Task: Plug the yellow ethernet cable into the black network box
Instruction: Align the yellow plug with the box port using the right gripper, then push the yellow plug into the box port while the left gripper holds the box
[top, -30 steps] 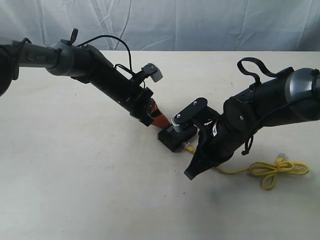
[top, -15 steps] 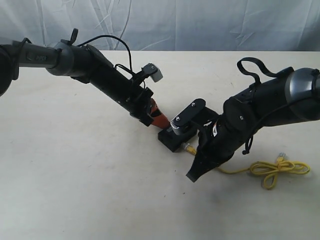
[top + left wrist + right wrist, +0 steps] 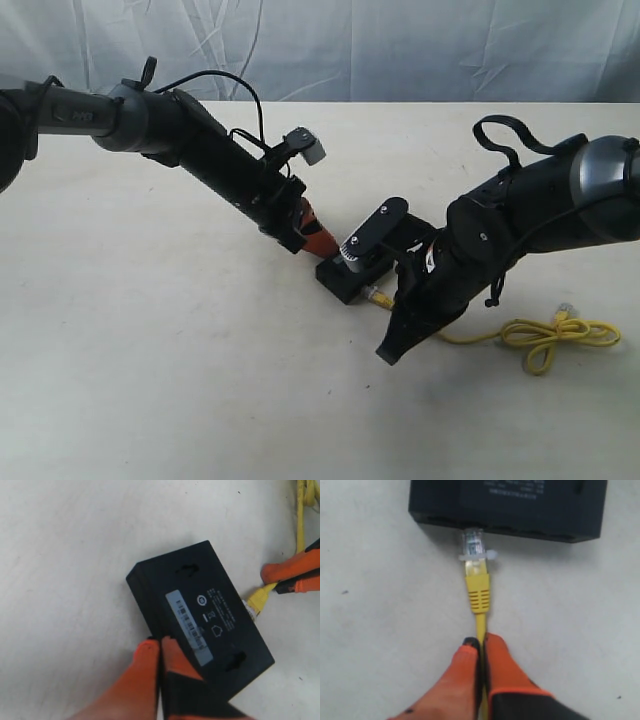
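The yellow cable [image 3: 477,592] is pinched behind its plug [image 3: 473,542] by the closed right gripper [image 3: 481,647], the tip at a port of the black box [image 3: 520,505], mid-worktop [image 3: 150,380]. The box is braced by the closed left gripper [image 3: 160,647]. Barely any shift is seen since a second ago, so insertion is judged unfinished.

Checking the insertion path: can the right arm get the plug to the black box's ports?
Probably yes. The right pincer is shut on the yellow ethernet cable behind its plug, whose tip sits at the port side of the black network box, nothing between; the left pincer rests against the box.
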`<state>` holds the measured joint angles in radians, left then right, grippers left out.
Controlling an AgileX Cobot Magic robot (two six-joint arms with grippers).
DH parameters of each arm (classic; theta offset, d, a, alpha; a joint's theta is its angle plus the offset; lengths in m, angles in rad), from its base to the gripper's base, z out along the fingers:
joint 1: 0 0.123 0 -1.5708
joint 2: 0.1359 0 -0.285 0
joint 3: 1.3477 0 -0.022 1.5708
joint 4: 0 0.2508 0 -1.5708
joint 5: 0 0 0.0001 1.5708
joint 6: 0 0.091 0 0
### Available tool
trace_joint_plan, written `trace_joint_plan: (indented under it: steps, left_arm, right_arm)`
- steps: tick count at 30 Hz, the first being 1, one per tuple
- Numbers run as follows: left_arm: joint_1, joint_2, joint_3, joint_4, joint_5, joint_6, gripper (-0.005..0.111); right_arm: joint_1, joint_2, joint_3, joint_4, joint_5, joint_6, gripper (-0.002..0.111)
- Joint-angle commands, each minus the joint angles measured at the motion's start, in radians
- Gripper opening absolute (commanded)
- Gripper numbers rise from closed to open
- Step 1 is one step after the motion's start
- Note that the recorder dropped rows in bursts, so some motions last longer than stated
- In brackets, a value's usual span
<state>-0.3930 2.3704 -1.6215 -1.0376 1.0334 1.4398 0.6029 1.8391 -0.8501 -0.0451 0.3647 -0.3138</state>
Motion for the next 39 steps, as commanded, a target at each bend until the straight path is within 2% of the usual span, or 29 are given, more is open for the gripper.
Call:
trace_joint_plan:
  steps: [1, 12, 19, 39]
  left_arm:
    - [0.000, -0.002, -0.001, -0.002, 0.008, -0.002, 0.000]
    - [0.000, -0.002, -0.001, 0.006, 0.012, -0.002, 0.000]
    - [0.000, -0.002, -0.001, 0.006, 0.010, -0.004, 0.000]
    - [0.000, -0.002, -0.001, 0.010, 0.006, -0.002, 0.000]
  right_arm:
    - [-0.003, -0.007, -0.002, -0.011, -0.027, 0.010, -0.001]
    - [-0.003, -0.008, -0.002, -0.011, -0.020, 0.063, -0.001]
    - [-0.003, -0.008, -0.002, -0.079, 0.022, 0.051, -0.001]
    - [-0.003, -0.032, -0.002, -0.079, 0.005, -0.012, -0.001]
